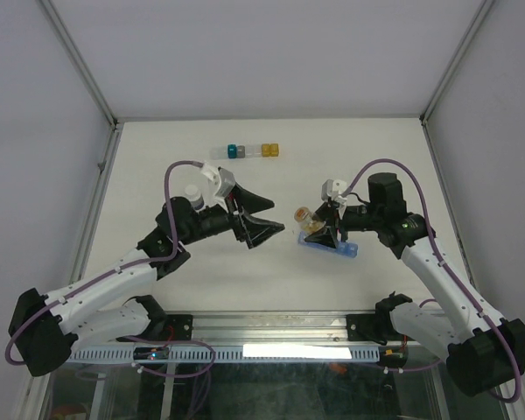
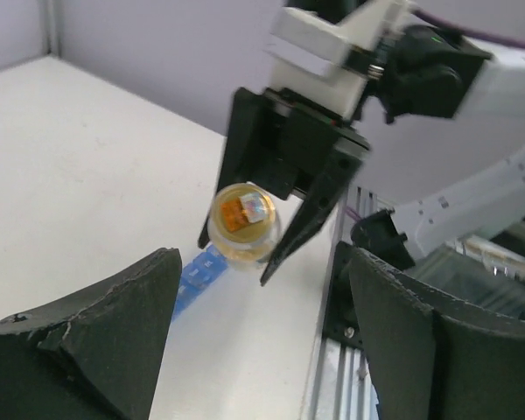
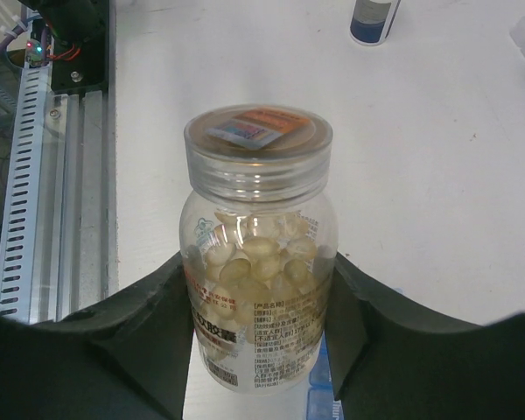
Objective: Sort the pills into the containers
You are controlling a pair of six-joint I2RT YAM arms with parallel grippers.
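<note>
Closest, the left end effector (image 2: 262,350), spread wide, faces the lid (image 3: 258,131) of the pills (image 3: 254,262) bottle (image 3: 258,219), pinched by the right end effector (image 3: 258,289) just above the blue containers (image 1: 332,247) on the bench (image 1: 157,175). Probably best: grip the lid squarely before twisting.

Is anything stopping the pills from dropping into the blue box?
Yes, the lid. The pills sit shut inside the bottle held by the right gripper, with the blue box below. Nothing else shows between them. I cannot tell if the box's little lids are open.
</note>
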